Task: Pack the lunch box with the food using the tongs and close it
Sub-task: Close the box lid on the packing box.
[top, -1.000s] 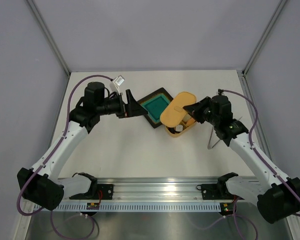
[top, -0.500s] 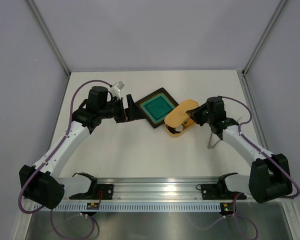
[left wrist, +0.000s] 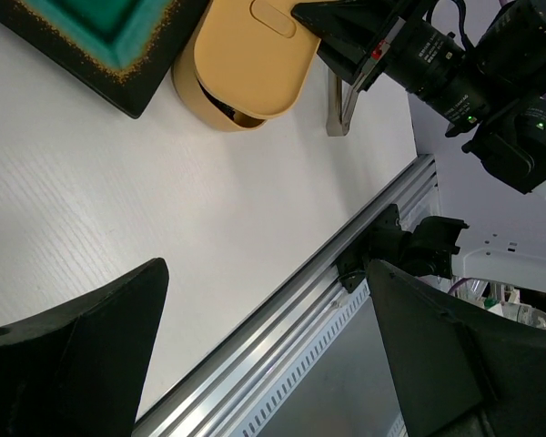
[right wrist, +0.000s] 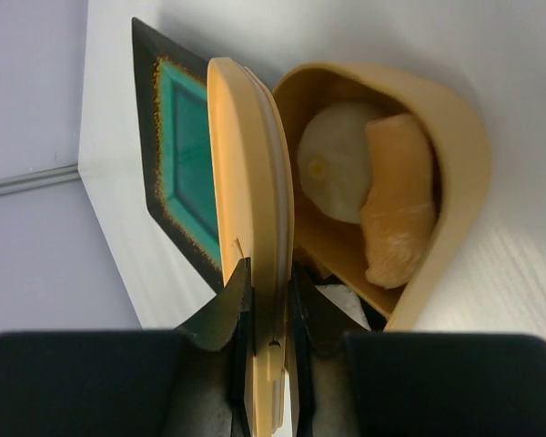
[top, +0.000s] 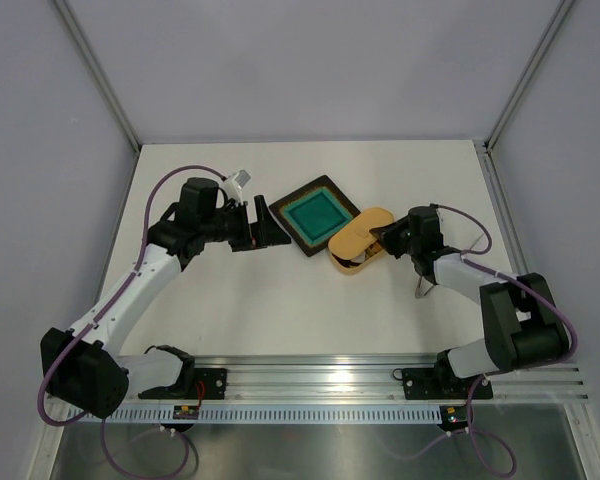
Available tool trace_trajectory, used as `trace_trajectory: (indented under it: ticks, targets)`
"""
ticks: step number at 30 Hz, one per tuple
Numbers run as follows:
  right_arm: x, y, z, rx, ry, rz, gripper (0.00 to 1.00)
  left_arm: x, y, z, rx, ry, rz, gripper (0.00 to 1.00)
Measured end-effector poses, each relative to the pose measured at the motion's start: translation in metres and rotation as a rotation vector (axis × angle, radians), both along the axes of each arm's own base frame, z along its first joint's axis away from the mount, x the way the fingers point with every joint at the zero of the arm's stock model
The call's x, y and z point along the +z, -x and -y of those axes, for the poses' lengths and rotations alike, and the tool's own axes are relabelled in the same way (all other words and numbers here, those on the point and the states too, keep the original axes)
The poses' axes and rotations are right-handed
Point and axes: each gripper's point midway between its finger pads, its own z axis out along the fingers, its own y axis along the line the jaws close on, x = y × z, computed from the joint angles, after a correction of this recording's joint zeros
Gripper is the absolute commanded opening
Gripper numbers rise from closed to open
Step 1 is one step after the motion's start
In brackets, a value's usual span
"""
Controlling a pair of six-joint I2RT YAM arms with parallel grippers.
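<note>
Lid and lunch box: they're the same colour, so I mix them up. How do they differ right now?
The lid is thin and shallow; the lunch box is deep-walled. The lid is clamped in the jaws of the right gripper, partly over the box; the lunch box rests on the table. The lunch box holds food; none shows on the lid. Both are yellow-orange with rounded ends.

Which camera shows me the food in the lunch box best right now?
Right wrist: it looks under the lid at a pale ball and orange piece in the lunch box. Top external and left wrist show the lid covering nearly everything.
</note>
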Motion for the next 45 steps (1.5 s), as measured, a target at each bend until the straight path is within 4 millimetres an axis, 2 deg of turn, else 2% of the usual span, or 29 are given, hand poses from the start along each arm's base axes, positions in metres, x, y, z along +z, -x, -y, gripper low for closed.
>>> trace_trajectory:
  ticks: [3,12,22,39,45]
  targets:
    - [-0.009,-0.005,0.002,-0.004,-0.017,-0.004,0.0,-0.003,0.001,0.0,0.001,-0.003,-0.007,0.94]
    - [-0.016,-0.012,-0.002,0.001,-0.066,0.021,0.0,-0.005,0.002,-0.001,0.001,-0.005,-0.012,0.93]
    - [-0.026,-0.006,-0.002,-0.007,-0.086,0.009,0.0,-0.005,0.002,-0.001,0.001,-0.005,-0.012,0.93]
    - [-0.026,0.01,0.002,0.001,-0.136,0.067,0.0,-0.006,0.002,-0.001,0.002,-0.006,-0.013,0.93]
    - [-0.015,0.012,0.007,0.008,-0.16,0.118,0.0,-0.007,0.002,-0.001,0.004,-0.009,-0.015,0.93]
